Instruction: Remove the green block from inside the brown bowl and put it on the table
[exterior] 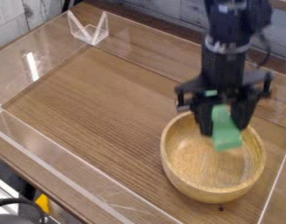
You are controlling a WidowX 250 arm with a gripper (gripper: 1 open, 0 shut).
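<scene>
The green block hangs in the air above the brown bowl, pinched between the black fingers of my gripper, which is shut on its upper end and points straight down. The block's lower part shows below the fingertips, tilted slightly, over the bowl's far half. The light tan bowl sits at the right front of the wood-grain table, and its inside is bare wood. My black arm rises out of the top of the view.
Clear acrylic walls edge the table on the left and at the front. A small clear angled stand sits at the back left corner. Bare tabletop stretches left of the bowl.
</scene>
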